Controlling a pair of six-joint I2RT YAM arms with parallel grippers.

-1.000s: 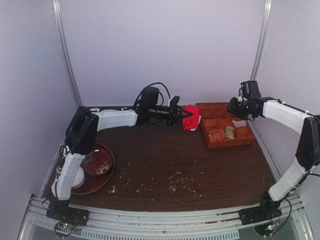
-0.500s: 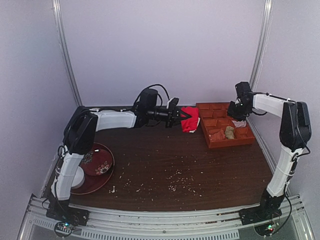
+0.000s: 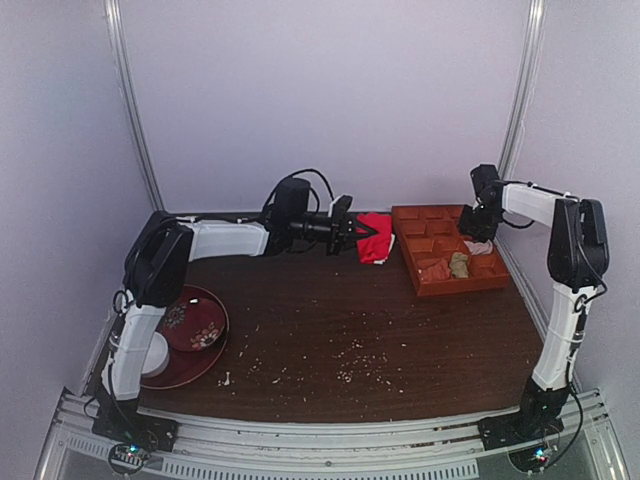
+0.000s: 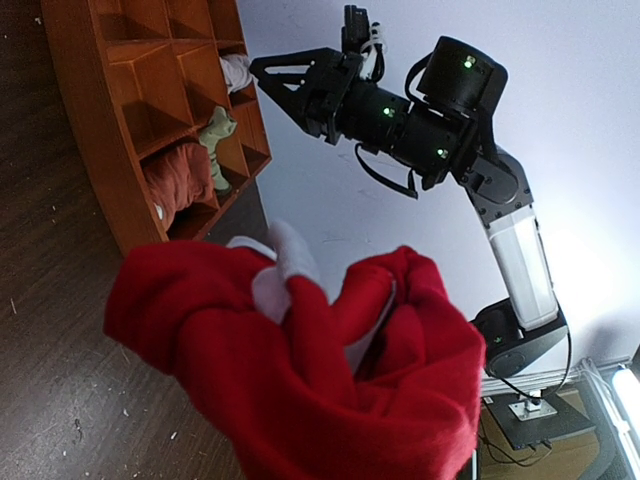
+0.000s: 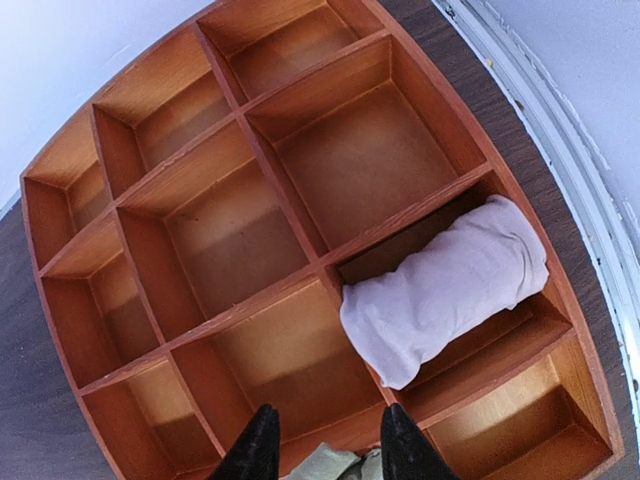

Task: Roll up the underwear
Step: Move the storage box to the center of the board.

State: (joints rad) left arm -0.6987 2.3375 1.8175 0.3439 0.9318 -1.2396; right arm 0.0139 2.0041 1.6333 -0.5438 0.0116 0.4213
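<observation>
Clenched the left gripper [image 3: 355,228] on the underwear [image 3: 378,240], bunched and hanging from its tip above the counter [image 3: 400,330], just left of the tray [image 3: 460,288]. Showed no clear long axis in that wad. Hovered the right gripper [image 5: 328,420], parted and empty, over the tray beyond the cloth. Judged the left arm nearer.

Dark wood desk [image 3: 400,320], crumbs [image 3: 350,365] scattered over the front half. An orange wooden divider tray [image 3: 465,285] sits at the far right, and near left there's a red patterned plate [image 3: 195,325] on a bigger dish [image 3: 190,378].
</observation>
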